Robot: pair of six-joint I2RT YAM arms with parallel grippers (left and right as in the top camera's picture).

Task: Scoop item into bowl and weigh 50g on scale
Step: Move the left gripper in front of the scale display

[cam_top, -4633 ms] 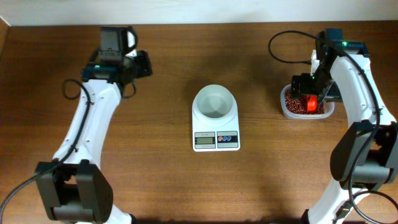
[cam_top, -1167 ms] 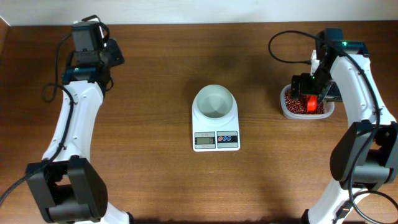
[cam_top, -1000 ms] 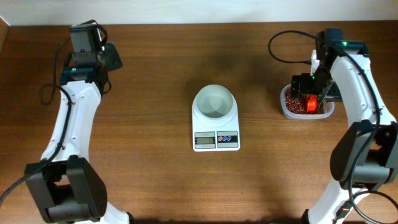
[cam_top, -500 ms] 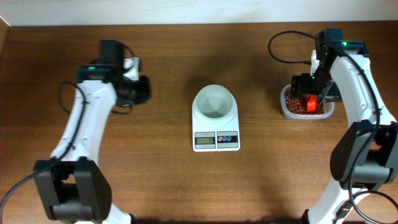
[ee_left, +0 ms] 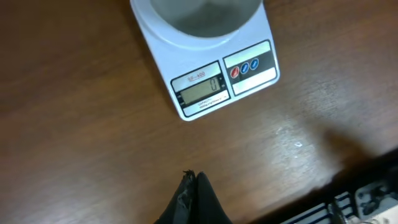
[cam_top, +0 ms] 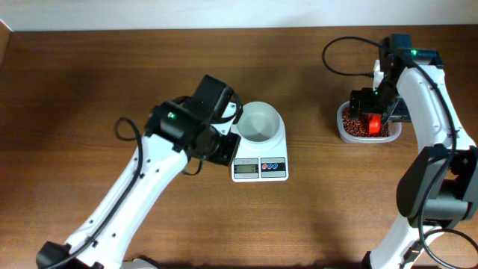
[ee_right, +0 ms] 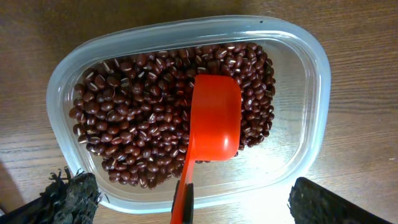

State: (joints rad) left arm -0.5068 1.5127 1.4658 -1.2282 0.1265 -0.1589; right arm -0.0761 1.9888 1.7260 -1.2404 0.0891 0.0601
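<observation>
The white bowl (cam_top: 258, 122) stands empty on the white scale (cam_top: 260, 169). In the left wrist view the bowl (ee_left: 199, 12) is at the top edge and the scale's (ee_left: 224, 81) display reads 0. My left gripper (cam_top: 222, 147) (ee_left: 191, 177) is shut and empty, held above the table beside the scale's left front corner. The red-brown beans (cam_top: 355, 127) (ee_right: 137, 124) fill a clear container (ee_right: 311, 81). A red scoop (cam_top: 371, 123) (ee_right: 217, 118) rests on them. My right gripper (cam_top: 370, 112) (ee_right: 189, 202) is open wide, its fingers on either side of the scoop's handle without touching it.
The clear container (cam_top: 345, 134) sits at the right of the brown wooden table (cam_top: 336, 209). The right arm's cable (cam_top: 336, 52) loops behind it. The left arm stretches from the front left toward the scale.
My left arm has swung from the far back left to the scale's left front corner. The right arm and the scoop have not moved.
</observation>
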